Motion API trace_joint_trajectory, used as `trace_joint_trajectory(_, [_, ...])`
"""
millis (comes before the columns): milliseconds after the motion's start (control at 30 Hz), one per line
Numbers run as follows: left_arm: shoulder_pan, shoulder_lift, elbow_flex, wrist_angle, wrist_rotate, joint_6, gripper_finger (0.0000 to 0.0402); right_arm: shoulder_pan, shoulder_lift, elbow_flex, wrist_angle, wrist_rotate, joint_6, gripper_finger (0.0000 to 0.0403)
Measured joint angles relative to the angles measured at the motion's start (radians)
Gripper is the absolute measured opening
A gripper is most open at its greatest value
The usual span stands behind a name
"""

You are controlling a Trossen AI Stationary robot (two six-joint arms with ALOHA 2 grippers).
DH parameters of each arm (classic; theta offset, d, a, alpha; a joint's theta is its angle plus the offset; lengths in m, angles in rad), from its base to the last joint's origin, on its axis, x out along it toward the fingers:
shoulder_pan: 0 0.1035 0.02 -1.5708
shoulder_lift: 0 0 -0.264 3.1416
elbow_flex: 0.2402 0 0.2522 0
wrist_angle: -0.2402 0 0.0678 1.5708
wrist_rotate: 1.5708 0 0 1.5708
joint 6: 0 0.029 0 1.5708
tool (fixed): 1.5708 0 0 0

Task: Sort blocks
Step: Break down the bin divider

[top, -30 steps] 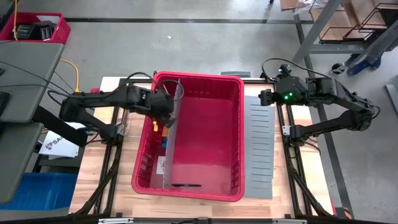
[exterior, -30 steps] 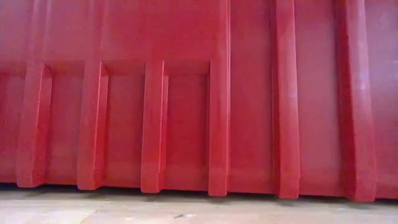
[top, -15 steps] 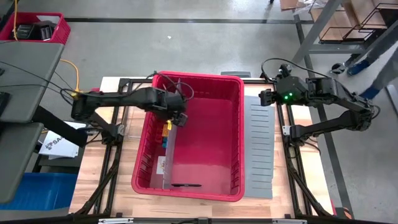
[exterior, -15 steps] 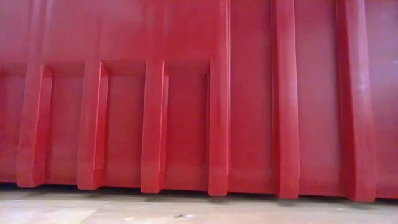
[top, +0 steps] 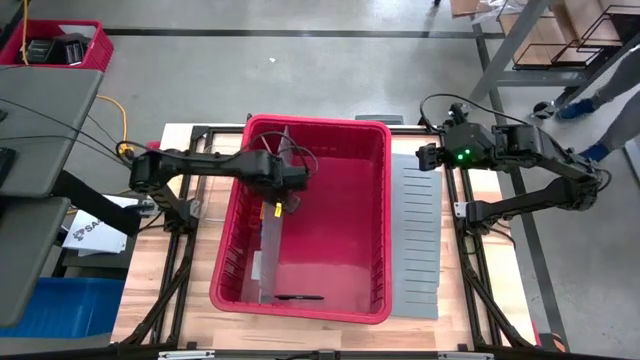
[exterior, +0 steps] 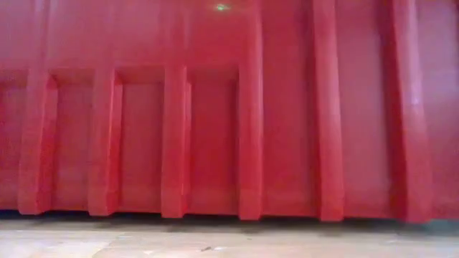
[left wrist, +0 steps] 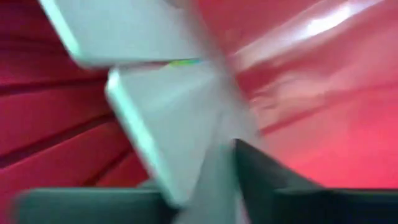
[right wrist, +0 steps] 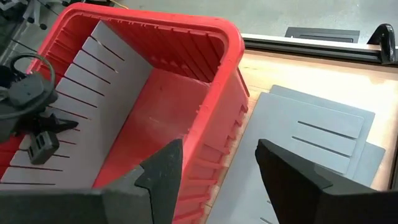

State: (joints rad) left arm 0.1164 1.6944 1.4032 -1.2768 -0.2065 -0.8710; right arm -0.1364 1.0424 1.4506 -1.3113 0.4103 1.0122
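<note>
Right at the left gripper (top: 291,192), the grey divider (top: 268,232) stands beside the yellow block (top: 275,210); can't tell the gripper's jaws. Right gripper (right wrist: 217,165) is partly open.

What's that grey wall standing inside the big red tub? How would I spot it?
Find the red bin mid-table. Inside, toward its left side, an upright grey divider sheet runs front to back, beside the left gripper. Unlike the grey sheets lying flat on the table to the bin's right, it stands on edge.

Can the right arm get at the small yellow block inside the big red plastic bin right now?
Probably not directly. The yellow block lies beside the upright grey divider sheet, under the left gripper; the right gripper waits outside the red bin, jaws open, so the left arm crowds that spot.
</note>
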Motion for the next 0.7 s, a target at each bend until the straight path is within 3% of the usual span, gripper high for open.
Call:
trace_joint_trajectory(67, [-0.001, -0.008, -0.019, 0.056, 0.023, 0.003, 0.003, 0.0, 0.0, 0.0, 0.0, 0.0, 0.0, 0.02])
trace_joint_trajectory(100, [0.001, -0.015, -0.029, 0.081, 0.031, 0.006, 0.0018, 0.0, 0.0, 0.0, 0.0, 0.0, 0.0, 0.02])
trace_joint_trajectory(700, [0.037, -0.209, 0.15, 0.045, 0.088, 0.049, 0.0001, 0.0, 0.0, 0.0, 0.008, -0.017, 0.027, 0.02])
